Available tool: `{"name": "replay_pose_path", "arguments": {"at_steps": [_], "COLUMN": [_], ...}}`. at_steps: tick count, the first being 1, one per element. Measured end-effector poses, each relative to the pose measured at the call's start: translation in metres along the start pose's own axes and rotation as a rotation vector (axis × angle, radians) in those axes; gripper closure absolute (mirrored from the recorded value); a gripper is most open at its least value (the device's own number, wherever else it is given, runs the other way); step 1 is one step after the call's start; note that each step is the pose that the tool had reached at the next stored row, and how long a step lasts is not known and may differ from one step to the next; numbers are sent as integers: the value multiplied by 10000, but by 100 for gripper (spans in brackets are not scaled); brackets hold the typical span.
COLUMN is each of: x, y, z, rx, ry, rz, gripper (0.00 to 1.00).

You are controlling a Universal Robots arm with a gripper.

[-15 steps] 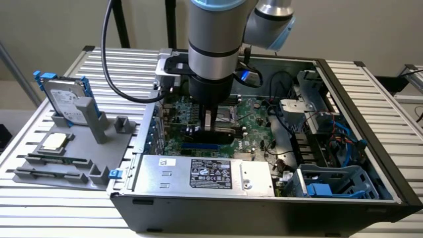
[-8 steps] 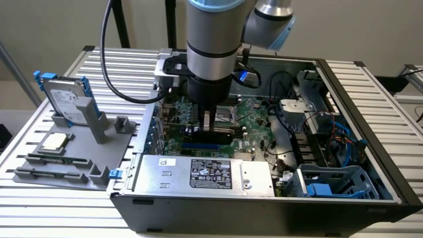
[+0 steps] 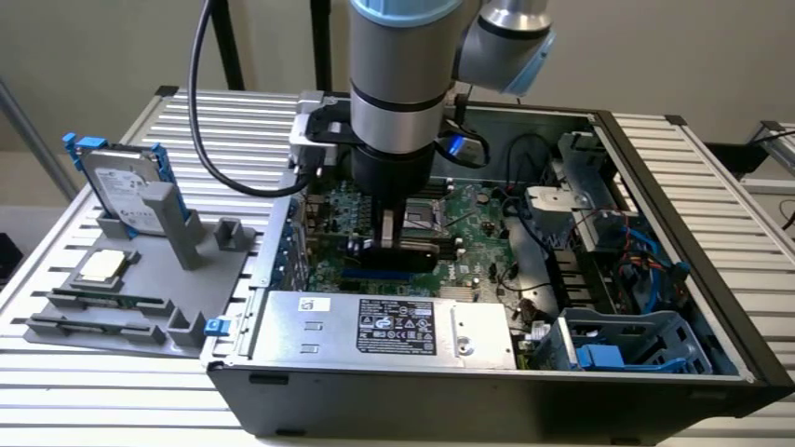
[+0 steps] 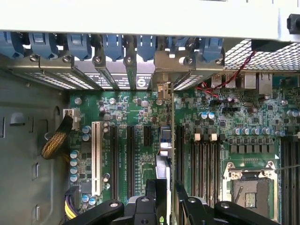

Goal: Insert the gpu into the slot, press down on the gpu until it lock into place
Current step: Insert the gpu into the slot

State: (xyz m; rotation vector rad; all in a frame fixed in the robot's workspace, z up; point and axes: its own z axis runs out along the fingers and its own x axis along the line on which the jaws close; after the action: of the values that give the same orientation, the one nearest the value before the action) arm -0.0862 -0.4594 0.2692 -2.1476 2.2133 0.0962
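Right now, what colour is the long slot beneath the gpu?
Blue. The slot shows best in the exterior view, just below the black gpu.

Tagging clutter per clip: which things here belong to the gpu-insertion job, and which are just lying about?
Job: gripper, shut on the flat black rectangular gpu card; long narrow blue plastic slot.
Lying about: silver hard drive with blue rails and square silvery chip on the grey plastic fixture; silver box-shaped power supply.
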Motion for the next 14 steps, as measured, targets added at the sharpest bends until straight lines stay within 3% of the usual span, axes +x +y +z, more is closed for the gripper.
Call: {"name": "replay_pose_path", "arguments": {"at_steps": [8, 14], "x": [4, 5], "y": [0, 1], "z": [46, 66], "rx": [-15, -60], "ry": [1, 4], "rz": [2, -6], "gripper": [74, 74]}}
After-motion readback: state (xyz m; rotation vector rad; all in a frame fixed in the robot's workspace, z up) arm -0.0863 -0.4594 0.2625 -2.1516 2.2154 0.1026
